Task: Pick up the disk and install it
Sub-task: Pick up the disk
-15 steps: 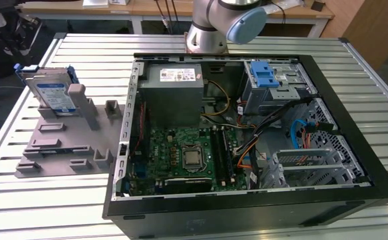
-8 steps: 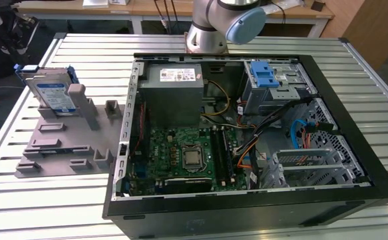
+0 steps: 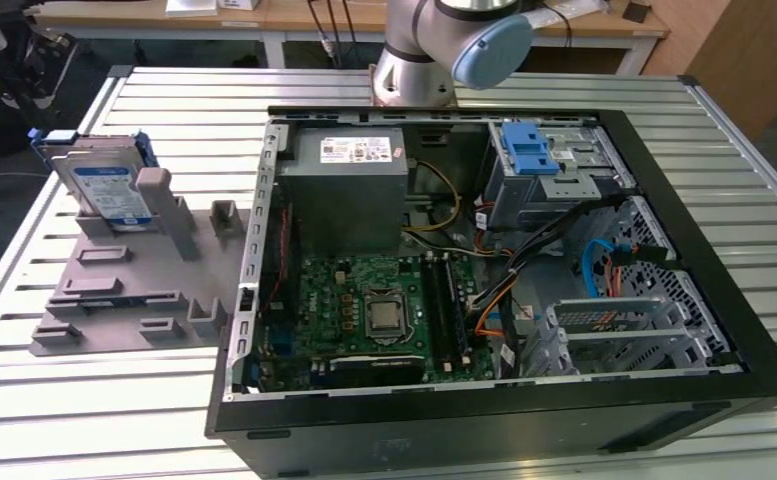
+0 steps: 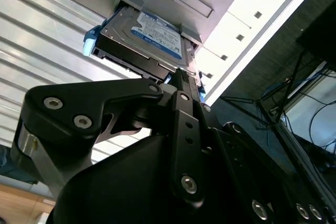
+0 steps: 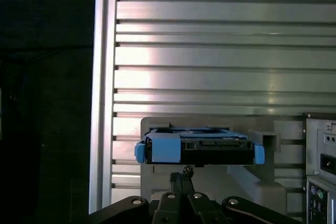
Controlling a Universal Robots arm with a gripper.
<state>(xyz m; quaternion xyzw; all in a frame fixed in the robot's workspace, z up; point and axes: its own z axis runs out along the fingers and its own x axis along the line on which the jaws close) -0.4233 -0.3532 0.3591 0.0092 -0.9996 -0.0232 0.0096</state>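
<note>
My tool (image 5: pixel 184 173) has its fingers drawn together into one narrow tip, and they hold nothing. In both wrist views that tip points toward the disk (image 5: pixel 199 148) and stays apart from it.

The disk (image 3: pixel 111 188) stands on edge in a grey holder (image 3: pixel 121 290) on the slatted metal counter (image 3: pixel 161 100), at the exterior view's left. Its white-and-blue label faces outward and the blue carrier frame wraps its edges. In the second wrist view the label and the dark underside of the disk (image 4: pixel 152 38) show, seated in the holder's slot.

Just beside the holder, toward the exterior view's right, the open computer case (image 3: pixel 495 420) lies on its side on the counter. Inside it, the grey power supply (image 3: pixel 348 185) sits at the far end, and the drive cage (image 3: pixel 548 165) with its blue latch is next to it. My arm (image 3: pixel 428 50) rises from the counter behind the case.
</note>
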